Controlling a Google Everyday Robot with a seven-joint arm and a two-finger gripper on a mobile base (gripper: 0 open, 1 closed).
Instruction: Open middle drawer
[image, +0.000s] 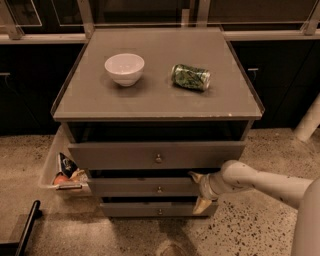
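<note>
Low, hand (197, 191) at middle drawer (145, 188), right edge.

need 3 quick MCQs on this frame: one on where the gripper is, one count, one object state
1. Where is the gripper?
A) on the cabinet top
B) at the left end of the middle drawer front
C) at the right end of that front

2. How many things sit on the cabinet top?
A) one
B) two
C) four

3. How does the can lie?
A) on its side
B) upright
C) hanging off the edge

Answers:
1 C, the gripper is at the right end of the middle drawer's panel.
2 B, only a white bowl and the green can are up there.
3 A, the can's long side rests on the top, well inside the edges.
</note>
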